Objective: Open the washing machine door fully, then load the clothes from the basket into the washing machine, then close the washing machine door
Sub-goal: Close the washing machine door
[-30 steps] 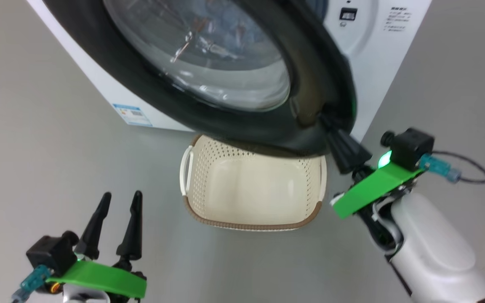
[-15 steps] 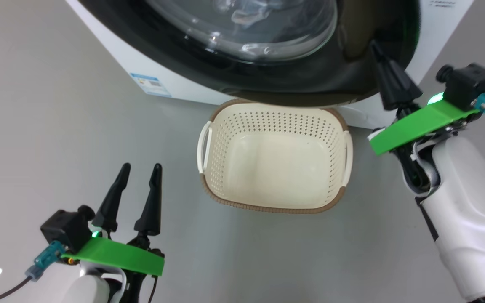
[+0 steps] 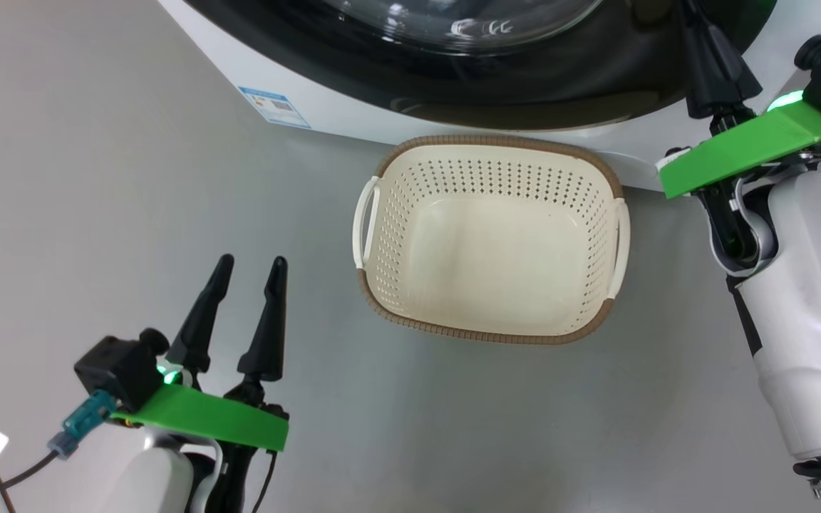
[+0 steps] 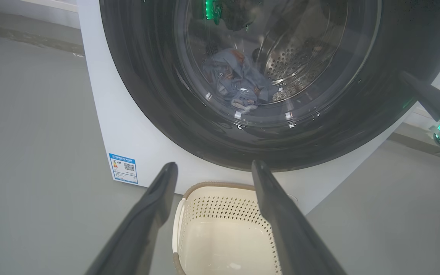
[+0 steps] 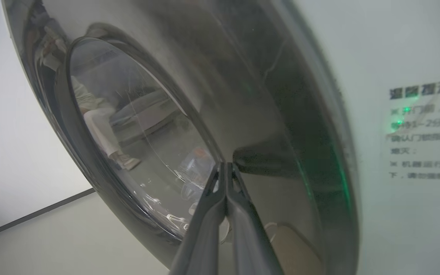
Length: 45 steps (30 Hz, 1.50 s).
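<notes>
Basket [image 3: 496,178], long axis crosswise, mouth up; left pincer [image 3: 250,262] agape, right pincer [image 5: 225,165] closed, empty.

Laundry area: white washing machine [image 3: 339,107] on bare grey floor [image 3: 97,178].

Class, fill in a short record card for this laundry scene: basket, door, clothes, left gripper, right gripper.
basket: empty, on the floor in front of the washing machine
washing machine door: swung against the machine's front; cannot tell whether it is latched
clothes: inside the drum, seen through the door
left gripper: open, holding nothing, above the floor to the basket's left
right gripper: shut, holding nothing, fingertips at the door's black rim
</notes>
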Available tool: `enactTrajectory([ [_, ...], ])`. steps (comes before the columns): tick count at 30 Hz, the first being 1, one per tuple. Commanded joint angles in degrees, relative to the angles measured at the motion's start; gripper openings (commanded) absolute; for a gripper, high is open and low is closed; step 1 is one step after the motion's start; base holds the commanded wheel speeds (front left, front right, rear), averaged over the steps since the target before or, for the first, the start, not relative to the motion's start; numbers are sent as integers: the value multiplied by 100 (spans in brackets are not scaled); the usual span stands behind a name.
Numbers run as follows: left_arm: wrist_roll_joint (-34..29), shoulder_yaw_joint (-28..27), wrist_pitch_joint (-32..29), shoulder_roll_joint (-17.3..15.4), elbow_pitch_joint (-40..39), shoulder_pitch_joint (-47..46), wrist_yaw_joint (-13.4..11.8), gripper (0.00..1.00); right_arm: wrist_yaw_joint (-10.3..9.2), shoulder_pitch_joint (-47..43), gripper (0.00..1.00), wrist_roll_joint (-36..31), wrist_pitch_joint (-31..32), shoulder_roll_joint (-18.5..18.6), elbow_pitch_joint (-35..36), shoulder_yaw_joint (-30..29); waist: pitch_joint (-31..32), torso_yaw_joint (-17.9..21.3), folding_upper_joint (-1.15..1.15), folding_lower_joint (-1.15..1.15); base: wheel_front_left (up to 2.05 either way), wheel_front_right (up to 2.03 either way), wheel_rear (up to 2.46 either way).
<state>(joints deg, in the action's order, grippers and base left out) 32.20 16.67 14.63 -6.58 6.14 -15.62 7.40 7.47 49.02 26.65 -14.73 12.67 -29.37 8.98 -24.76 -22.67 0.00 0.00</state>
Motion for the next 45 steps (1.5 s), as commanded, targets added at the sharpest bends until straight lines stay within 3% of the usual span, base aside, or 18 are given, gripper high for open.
enactTrajectory([
  [1,40,-170,37,-139,-145,-172,9,100,2,146,0,-70,-27,-93,106,-25,-38,-27,0,0,0,0,0],
  [7,56,-155,37,-154,-110,-220,9,100,2,263,0,-146,-27,-158,30,-17,-41,-23,0,0,0,0,0],
  [15,17,-221,37,-219,77,-73,9,100,2,-258,0,-31,-27,-189,94,213,298,119,0,0,0,0,0],
  [16,11,-237,37,-234,107,-51,9,100,2,-339,11,-16,-27,-197,112,236,341,149,0,0,0,0,0],
  [18,2,-274,37,-270,167,-10,9,100,2,-500,43,6,-27,-217,149,274,424,211,0,0,0,0,0],
  [19,-3,-294,37,-290,197,12,9,100,2,-578,64,18,-27,-223,163,291,466,245,0,0,0,0,0],
  [20,-8,-313,37,-311,227,34,9,100,2,-655,96,29,-27,-230,175,304,508,278,0,0,0,0,0],
  [21,-15,-333,37,-335,253,57,9,100,2,-734,100,39,-27,-242,187,318,551,314,0,0,0,0,0],
  [45,-97,-846,37,-832,760,572,9,100,2,-2496,100,128,-27,-334,404,383,1596,1324,0,0,0,0,0],
])
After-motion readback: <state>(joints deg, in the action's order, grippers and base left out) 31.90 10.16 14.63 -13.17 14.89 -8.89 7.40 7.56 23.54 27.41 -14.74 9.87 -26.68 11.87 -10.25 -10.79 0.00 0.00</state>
